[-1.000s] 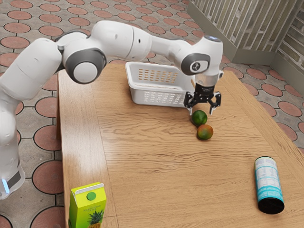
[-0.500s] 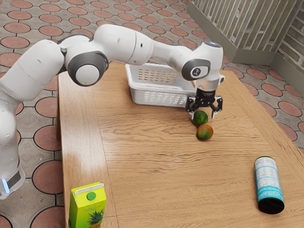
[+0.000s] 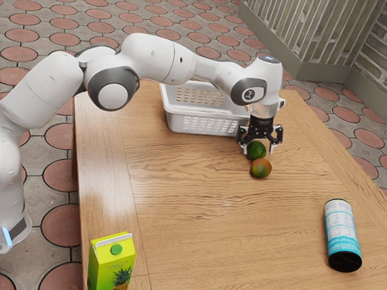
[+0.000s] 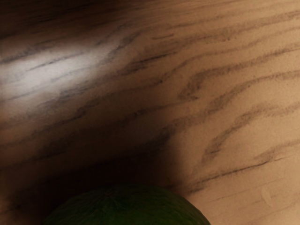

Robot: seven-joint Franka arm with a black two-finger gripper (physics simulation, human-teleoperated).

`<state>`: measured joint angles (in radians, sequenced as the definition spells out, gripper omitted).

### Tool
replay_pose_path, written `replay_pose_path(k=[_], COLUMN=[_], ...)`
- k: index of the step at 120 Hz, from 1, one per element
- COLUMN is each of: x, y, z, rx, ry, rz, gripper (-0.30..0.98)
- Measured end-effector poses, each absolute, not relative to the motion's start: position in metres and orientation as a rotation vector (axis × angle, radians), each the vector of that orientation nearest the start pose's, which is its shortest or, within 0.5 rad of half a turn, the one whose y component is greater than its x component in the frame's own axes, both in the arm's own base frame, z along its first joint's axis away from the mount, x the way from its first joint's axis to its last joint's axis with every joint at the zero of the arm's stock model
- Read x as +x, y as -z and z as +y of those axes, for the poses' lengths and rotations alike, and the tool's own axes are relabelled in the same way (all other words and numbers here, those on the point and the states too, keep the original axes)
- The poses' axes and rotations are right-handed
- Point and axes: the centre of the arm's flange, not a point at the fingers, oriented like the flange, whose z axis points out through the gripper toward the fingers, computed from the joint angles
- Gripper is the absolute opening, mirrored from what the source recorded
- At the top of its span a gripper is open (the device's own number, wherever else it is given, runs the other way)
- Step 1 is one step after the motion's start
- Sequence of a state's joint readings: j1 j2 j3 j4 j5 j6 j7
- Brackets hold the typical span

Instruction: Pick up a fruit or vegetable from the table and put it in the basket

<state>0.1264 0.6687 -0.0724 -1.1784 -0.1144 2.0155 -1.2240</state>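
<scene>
The fingers point(image 3: 272, 147) stand apart and point down around the green fruit point(image 3: 257, 150), one close against its side, the other with a gap to it; they are not clamped on it. The fruit rests on the desk point(image 3: 193, 211), toward its far edge in the exterior view, with a reddish-green fruit point(image 3: 260, 168) just beside it on the near side. Close behind the fingers, near that far edge, is the white basket point(image 3: 208, 124), partly hidden by the arm. A yellow-green carton point(image 3: 112, 266) stands near the desk's exterior-view left edge, and a blue-and-white can point(image 3: 341, 229) is toward its right edge.
</scene>
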Motion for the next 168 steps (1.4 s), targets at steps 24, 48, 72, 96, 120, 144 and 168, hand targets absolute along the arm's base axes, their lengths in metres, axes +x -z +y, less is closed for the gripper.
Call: replay_pose_path(k=[24,48,72,96,120,144,168], x=[0.757,0.756,0.748,0.679,0.632,0.619,0.619], y=[-0.407,-0.408,-0.451,-0.541,-0.555,-0.539,-0.522], z=[0.051,0.051,0.048,0.102,0.194,0.245,0.260], rx=[-2.633,-2.630,-2.647,-2.524,-2.326,-2.246,-2.239], ry=[0.074,0.073,0.151,0.298,0.332,0.303,0.262], rz=[-2.097,-2.103,-2.111,-2.210,-2.369,-2.425,-2.437], gripper=[0.53,0.38,0.37,0.37,0.36,0.36,0.36])
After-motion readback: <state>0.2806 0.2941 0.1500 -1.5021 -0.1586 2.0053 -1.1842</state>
